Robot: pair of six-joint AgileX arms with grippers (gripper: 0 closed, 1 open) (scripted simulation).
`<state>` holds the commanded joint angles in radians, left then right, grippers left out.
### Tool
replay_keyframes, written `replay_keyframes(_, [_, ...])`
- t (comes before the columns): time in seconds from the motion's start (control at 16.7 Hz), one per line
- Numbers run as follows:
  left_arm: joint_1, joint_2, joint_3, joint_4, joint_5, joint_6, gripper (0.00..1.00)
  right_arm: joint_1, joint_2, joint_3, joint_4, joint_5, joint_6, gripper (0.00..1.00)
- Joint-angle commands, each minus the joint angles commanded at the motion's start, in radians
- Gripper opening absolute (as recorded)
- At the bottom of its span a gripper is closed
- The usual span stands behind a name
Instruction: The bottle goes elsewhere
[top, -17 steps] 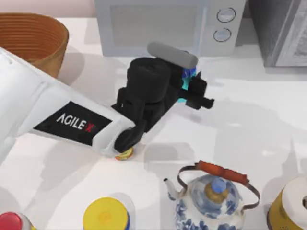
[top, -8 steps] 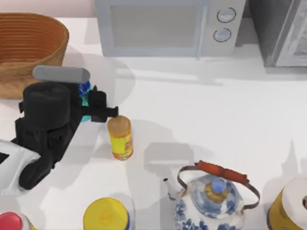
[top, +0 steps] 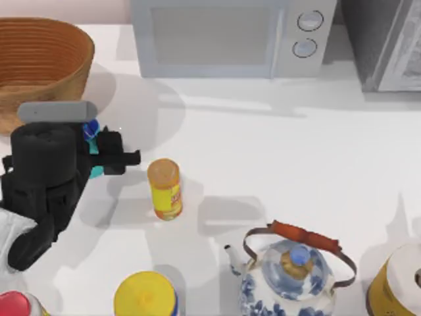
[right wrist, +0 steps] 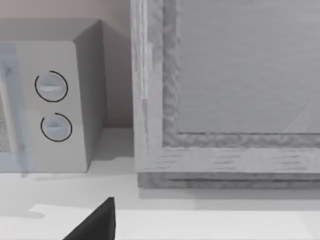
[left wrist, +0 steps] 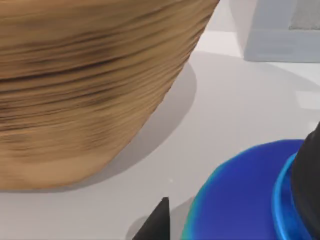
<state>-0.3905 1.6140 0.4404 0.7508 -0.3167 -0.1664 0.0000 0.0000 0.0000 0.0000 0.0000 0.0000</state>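
- Teal bottle (top: 93, 141): held clamped in the left gripper (top: 99, 150), just beside the wicker basket (top: 39, 62).
- Risk: the basket wall could be struck if the bottle is carried lower.
- Obscured: bottle largely hidden by the wrist; whether it is lifted cannot be told.
- Right gripper (right wrist: 95, 222): finger state cannot be told.
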Motion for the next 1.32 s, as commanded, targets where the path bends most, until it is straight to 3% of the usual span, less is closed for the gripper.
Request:
replay_keyframes(0.3, [0.018,0.044,0.04,0.052,0.009,0.006,0.0,0.0,0.0,0.0,0.0,0.0,0.0,1.0])
replay_keyframes(0.84, [0.052,0.327,0.133,0.206,0.044,0.017,0.0,0.0,0.0,0.0,0.0,0.0,0.0,1.0])
replay_keyframes(1.14, [0.05,0.343,0.135,0.217,0.047,0.017,0.0,0.0,0.0,0.0,0.0,0.0,0.0,1.0])
replay_keyframes(1.32, [0.05,0.343,0.135,0.217,0.047,0.017,0.23,0.0,0.0,0.0,0.0,0.0,0.0,1.0])
